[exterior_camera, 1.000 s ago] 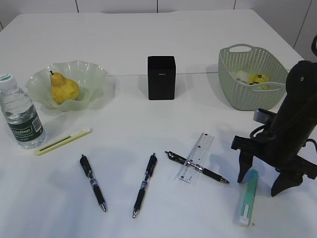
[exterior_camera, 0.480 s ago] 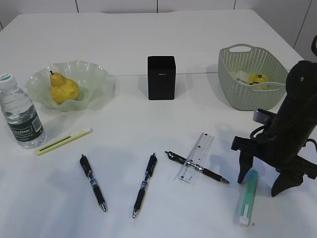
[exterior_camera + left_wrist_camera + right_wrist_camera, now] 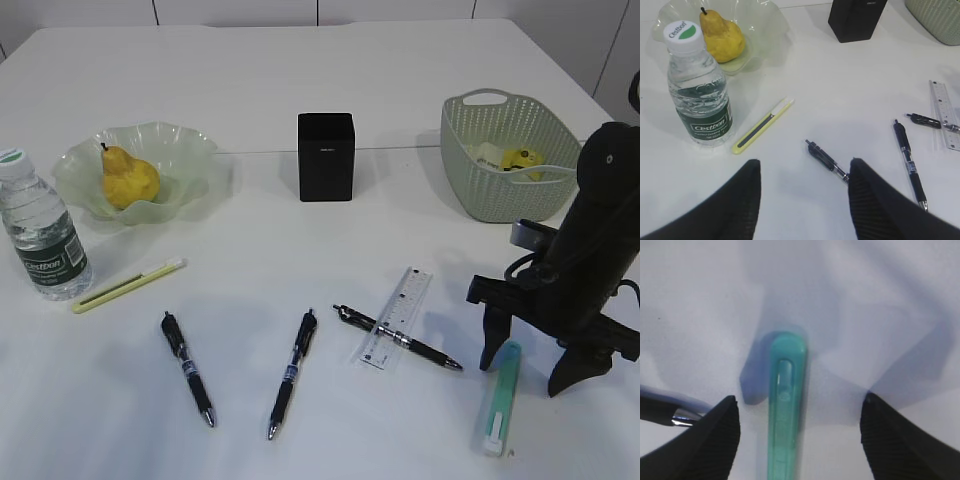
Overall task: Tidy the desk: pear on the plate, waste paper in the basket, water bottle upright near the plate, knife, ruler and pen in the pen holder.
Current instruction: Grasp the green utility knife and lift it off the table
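Nothing has shifted over the last second: the right gripper (image 3: 540,372) still hangs at the lower right of the frame, its black jaws spread wide on either side of the green-and-white plastic utility knife (image 3: 499,396) lying flat on the large white desk (image 3: 300,80). It holds nothing. To me that reads as a pause before closing. The matte black square pen holder (image 3: 325,156) waits at upper centre. The left gripper (image 3: 802,200) is half open and empty.
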